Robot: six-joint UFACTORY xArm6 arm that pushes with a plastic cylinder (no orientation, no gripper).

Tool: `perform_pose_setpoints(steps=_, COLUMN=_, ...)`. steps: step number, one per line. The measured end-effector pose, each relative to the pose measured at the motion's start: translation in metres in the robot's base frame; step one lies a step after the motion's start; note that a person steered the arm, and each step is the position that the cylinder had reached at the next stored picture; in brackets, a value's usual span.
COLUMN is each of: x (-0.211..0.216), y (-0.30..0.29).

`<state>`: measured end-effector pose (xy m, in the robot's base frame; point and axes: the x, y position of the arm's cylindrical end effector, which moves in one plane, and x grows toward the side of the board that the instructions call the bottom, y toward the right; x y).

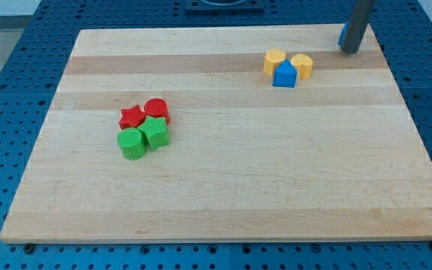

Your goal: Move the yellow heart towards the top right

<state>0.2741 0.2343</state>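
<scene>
The worktop carried two groups of blocks, and my tip stood near the view's top right corner.

The rod had no gripper, so there were no jaws to be apart or together. My tip rested beside a small blue block, mostly hidden behind the rod, and was well apart from the yellow heart. The yellow heart lay in the upper right part of the worktop, touching a blue house-shaped block and beside a yellow hexagon-like block. Its pointing direction and long axis were too small to tell. I judged that my tip must come to its lower left side to push it. Far to the view's left sat a red star, a red cylinder, a green cylinder and a green star, packed together.
</scene>
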Motion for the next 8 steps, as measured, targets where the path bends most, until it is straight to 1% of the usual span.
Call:
perform_pose_setpoints(steps=2, x=0.058, y=-0.005)
perform_pose_setpoints(steps=3, x=0.076, y=-0.026)
perform_pose_setpoints(steps=5, x=0.079, y=-0.08)
perform_pose_setpoints(steps=6, x=0.079, y=-0.098)
perform_pose_setpoints(steps=8, x=0.052, y=-0.103)
